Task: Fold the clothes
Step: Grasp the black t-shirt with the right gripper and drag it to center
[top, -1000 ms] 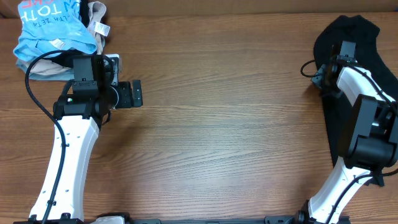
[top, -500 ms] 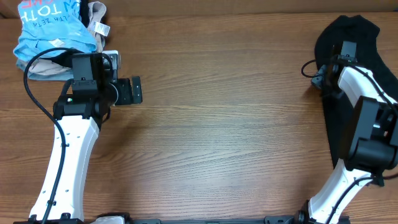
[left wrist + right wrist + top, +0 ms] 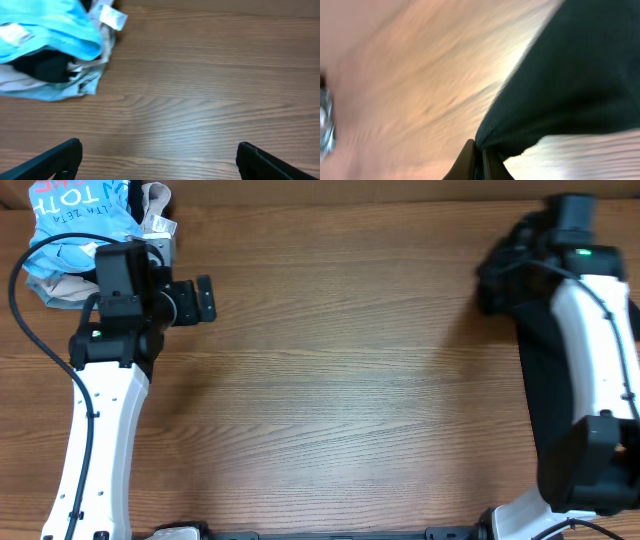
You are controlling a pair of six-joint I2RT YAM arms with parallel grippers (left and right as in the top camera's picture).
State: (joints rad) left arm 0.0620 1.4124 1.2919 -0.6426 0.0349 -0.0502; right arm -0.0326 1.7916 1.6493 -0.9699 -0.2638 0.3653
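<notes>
A wooden table (image 3: 340,380) is filling the overhead view, with the two arms reaching in from its near edge. The black T-shirt (image 3: 503,275) is partly lifted off the far right of the table, trailing down the right edge under the right arm (image 3: 590,330). In the blurred wrist view the right gripper (image 3: 479,150) is pinching a fold at the shirt's edge (image 3: 580,75), its fingers closed together on the cloth, which is spreading up and to the right of them. The left arm (image 3: 100,400) is stretching toward the far left corner, where a light-blue garment (image 3: 80,225) is lying heaped on a beige one (image 3: 155,205). The left gripper (image 3: 160,160) is hanging wide open over bare wood just short of that pile, holding nothing and well apart from the shirt. Lettering on the blue cloth is showing only in part, its top line seeming to read "TOTH". A small white label (image 3: 112,16) is sticking out at the pile's edge, its print too small to read.
</notes>
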